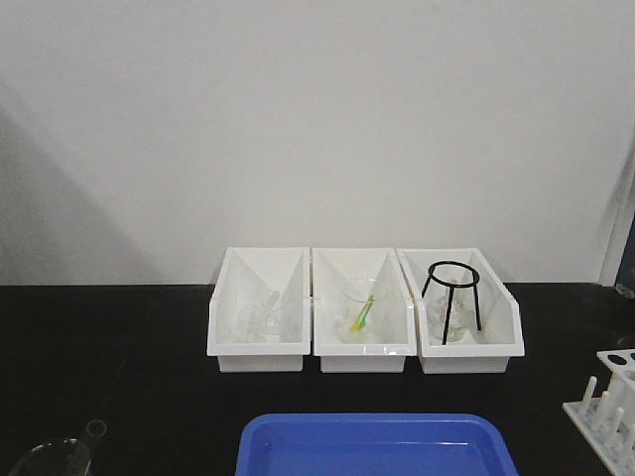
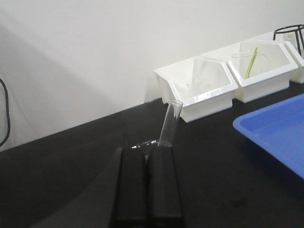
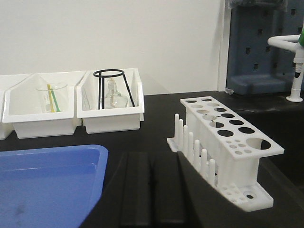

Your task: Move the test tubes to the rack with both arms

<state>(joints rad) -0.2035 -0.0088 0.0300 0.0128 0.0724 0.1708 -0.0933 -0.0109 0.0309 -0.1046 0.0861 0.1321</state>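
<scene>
A clear test tube (image 2: 170,123) leans upright out of a glass beaker whose rim (image 2: 145,143) shows just past my left gripper's tips. My left gripper (image 2: 147,151) has its black fingers pressed together with nothing between them; the tube rises just beyond the right finger's tip. In the front view the beaker (image 1: 50,458) sits at the bottom left with the tube's round mouth (image 1: 96,428) above it. The white rack (image 3: 228,137) stands empty just right of my right gripper (image 3: 152,154), which is shut and empty. The rack also shows at the front view's right edge (image 1: 607,397). Neither arm shows in the front view.
Three white bins (image 1: 362,317) stand in a row at the back of the black table. They hold glassware, and the right one holds a black ring stand (image 1: 453,293). A blue tray (image 1: 377,446) lies at the front centre, between the two grippers.
</scene>
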